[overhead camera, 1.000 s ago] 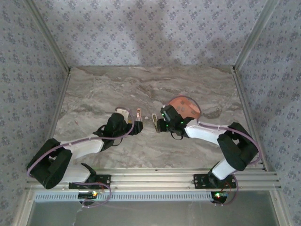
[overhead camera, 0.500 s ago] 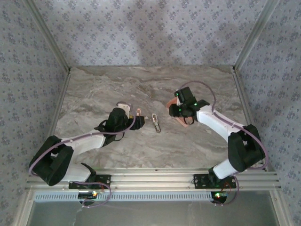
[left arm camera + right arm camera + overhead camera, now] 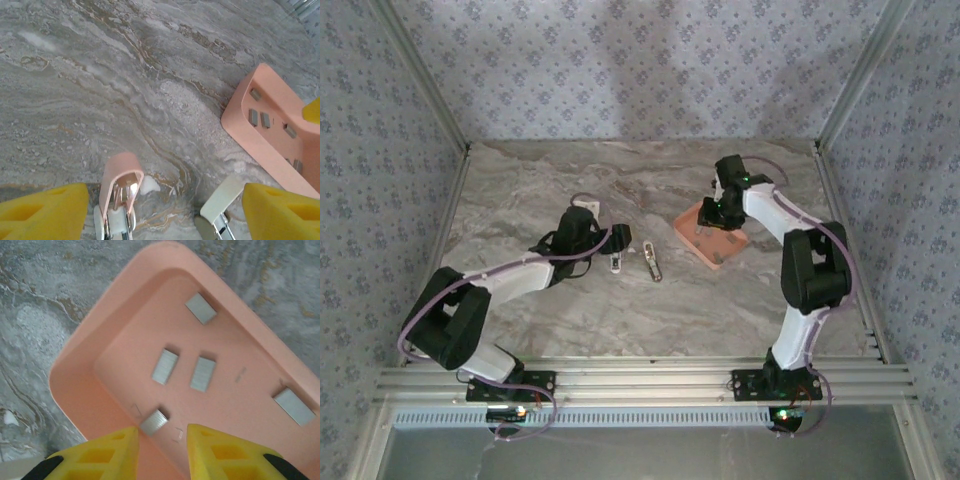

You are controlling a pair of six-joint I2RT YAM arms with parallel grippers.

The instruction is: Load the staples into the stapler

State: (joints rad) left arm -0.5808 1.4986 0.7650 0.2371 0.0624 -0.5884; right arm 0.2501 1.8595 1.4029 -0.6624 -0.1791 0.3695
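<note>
Two separate stapler pieces lie side by side on the marble table: a pink one with a shiny channel (image 3: 119,187) (image 3: 616,255) and a cream one (image 3: 224,197) (image 3: 651,262). My left gripper (image 3: 162,210) is open wide, its yellow fingertips outside the two pieces; whether they touch, I cannot tell. The staples (image 3: 164,366), several small grey strips, lie in the salmon-pink tray (image 3: 75,385) (image 3: 720,248) (image 3: 235,120). My right gripper (image 3: 162,432) (image 3: 713,210) hovers low over the tray, open by a narrow gap. One strip (image 3: 154,422) lies just ahead of its left fingertip, and nothing is between the fingers.
Patterned fabric walls and slanted aluminium posts (image 3: 430,95) enclose the table. A metal rail (image 3: 640,380) runs along the near edge by the arm bases. Bare marble (image 3: 570,180) lies behind the stapler.
My right arm has swung from beside the stapler back and right over the tray. The left arm has reached further in, and its gripper now covers the far end of the pink stapler piece instead of the near end.
</note>
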